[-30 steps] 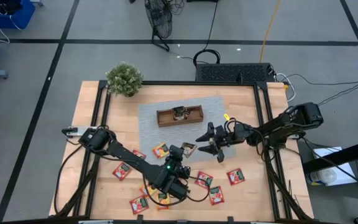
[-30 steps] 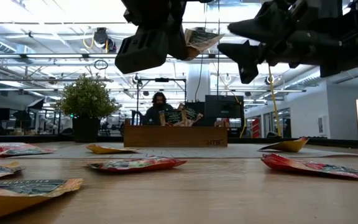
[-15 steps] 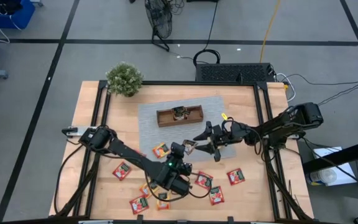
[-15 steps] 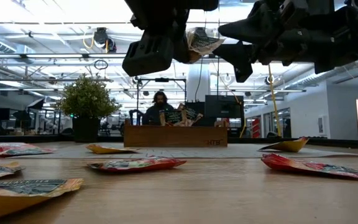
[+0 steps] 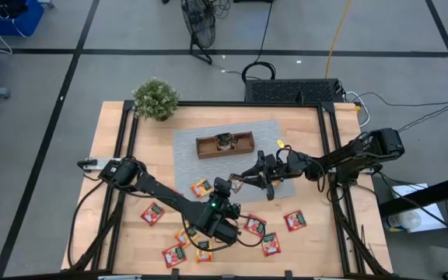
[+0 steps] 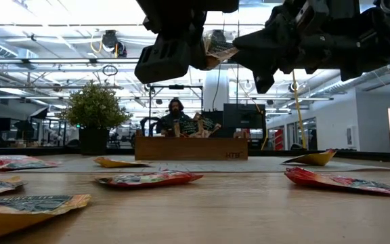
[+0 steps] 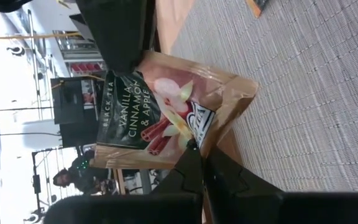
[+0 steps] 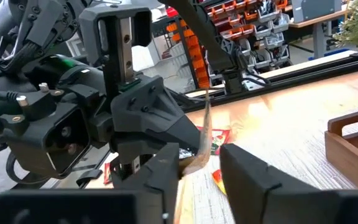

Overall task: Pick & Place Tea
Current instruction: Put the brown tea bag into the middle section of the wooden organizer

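Observation:
A tan tea packet [image 7: 166,109] with a dark label hangs in the air over the grey mat [image 5: 189,163], and my left gripper [image 5: 227,185] is shut on it. My right gripper [image 8: 197,165] reaches in level from the table's right. It is open, with one finger on either side of the packet's free edge [image 8: 205,127]. In the low view the packet [image 6: 219,43] shows between both grippers, high above the table. The wooden tray [image 5: 202,147] on the mat's far part holds a few packets. Several red and orange packets [image 5: 270,244] lie flat on the near table. My left gripper pinches the packet between its two fingertips at one corner [image 7: 196,138]. The packet stands on edge beyond the fingers, lifted clear of the mat. My right gripper: its fingers flank the packet, and I cannot tell whether either finger touches it.
A potted plant [image 5: 155,99] stands at the table's far left corner. Loose packets lie at the near left [image 5: 152,212] and near right [image 5: 295,221], and one lies on the mat's near edge [image 5: 201,187]. A person sits beyond the far edge [image 6: 175,115].
My right gripper has edged toward the table's left, up to the held packet, and its fingers have drawn closer together around the packet's free edge. The packet has stayed where it was in the air.

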`<action>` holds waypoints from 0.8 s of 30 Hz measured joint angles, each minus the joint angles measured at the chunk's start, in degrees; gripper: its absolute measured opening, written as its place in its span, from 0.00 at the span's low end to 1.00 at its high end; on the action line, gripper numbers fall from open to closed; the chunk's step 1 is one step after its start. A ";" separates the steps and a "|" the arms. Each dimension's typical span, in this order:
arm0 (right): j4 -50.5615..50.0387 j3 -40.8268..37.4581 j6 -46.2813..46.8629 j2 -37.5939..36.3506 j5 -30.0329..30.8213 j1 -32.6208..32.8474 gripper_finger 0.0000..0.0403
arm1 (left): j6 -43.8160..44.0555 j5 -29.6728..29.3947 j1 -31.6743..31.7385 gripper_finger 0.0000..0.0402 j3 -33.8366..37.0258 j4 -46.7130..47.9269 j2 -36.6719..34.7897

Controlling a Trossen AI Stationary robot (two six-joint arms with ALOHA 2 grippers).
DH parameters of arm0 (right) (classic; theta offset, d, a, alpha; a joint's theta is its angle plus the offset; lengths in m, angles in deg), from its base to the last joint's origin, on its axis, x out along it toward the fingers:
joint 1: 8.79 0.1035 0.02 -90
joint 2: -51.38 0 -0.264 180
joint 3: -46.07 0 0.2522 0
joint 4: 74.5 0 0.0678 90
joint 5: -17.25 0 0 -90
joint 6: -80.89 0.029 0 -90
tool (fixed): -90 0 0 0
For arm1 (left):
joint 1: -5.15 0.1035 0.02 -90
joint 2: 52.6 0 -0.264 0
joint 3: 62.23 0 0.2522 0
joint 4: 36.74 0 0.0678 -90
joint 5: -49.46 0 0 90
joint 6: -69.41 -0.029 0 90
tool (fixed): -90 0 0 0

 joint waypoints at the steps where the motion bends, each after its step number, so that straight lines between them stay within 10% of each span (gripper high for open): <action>1: 0.00 0.00 0.00 0.00 -0.02 -0.13 0.22 | -0.05 0.04 0.02 0.01 0.00 -0.38 0.00; 7: -0.04 0.00 -3.02 0.00 0.07 -0.69 0.02 | -0.02 0.50 0.19 0.02 0.00 -2.34 0.00; 16: -0.15 0.00 -10.92 -0.02 10.64 -1.67 0.00 | 14.15 9.60 -1.21 0.14 0.00 -3.62 -2.05; 24: -1.43 1.94 -17.53 -0.02 14.62 -7.01 0.00 | 14.36 5.51 -4.96 0.24 4.62 -5.68 -10.48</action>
